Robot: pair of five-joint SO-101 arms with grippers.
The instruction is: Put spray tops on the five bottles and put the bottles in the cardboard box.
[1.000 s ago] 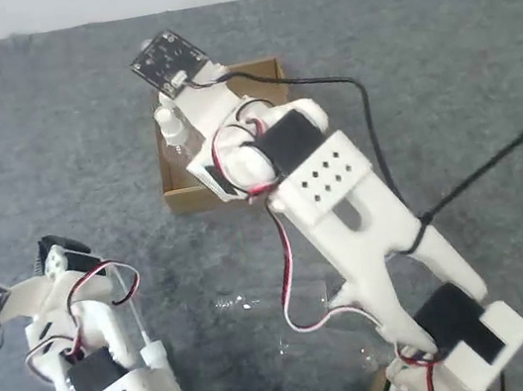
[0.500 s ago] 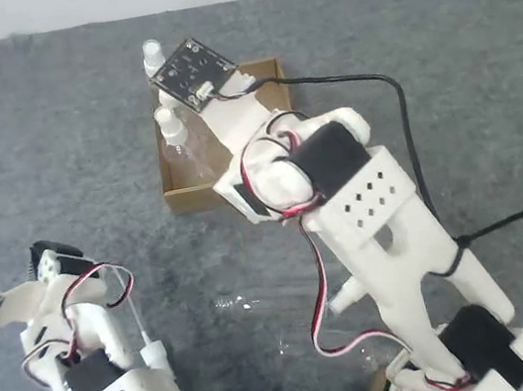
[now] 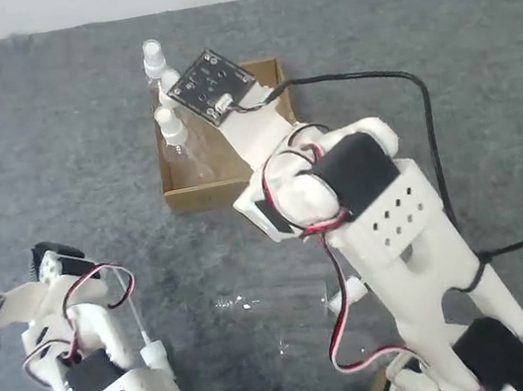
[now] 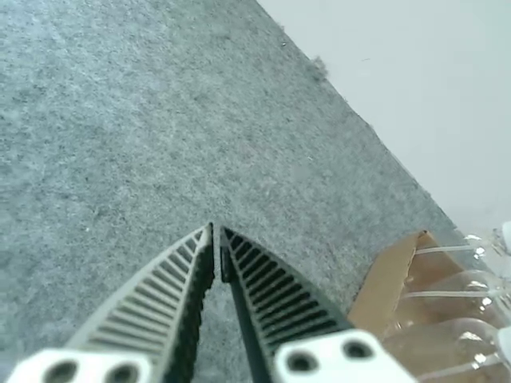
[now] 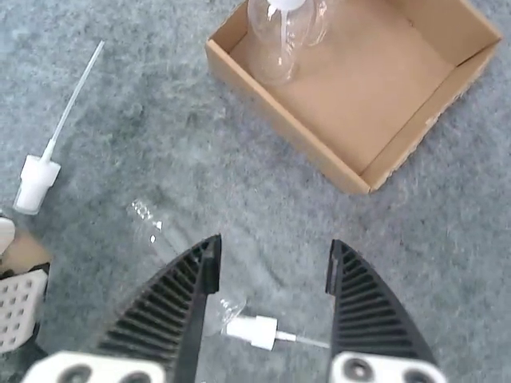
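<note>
Right wrist view shows ribbed right end effector [image 5: 274,243] released; left end effector [image 4: 217,233] clenched.

**Soft, even light with faint shadows**

In the high view, diffuse light spreads evenly over the grey bench [image 3: 51,140], bright but with no harsh spots. The arms cast only pale, soft-edged shadows. Small glints sit on the clear bottles [image 3: 178,149] in the cardboard box [image 3: 191,195], upper middle of the frame, and on a lying bottle [image 3: 235,305] low in the centre. In the left wrist view the pale wall [image 4: 415,80] at upper right is brightest
</note>
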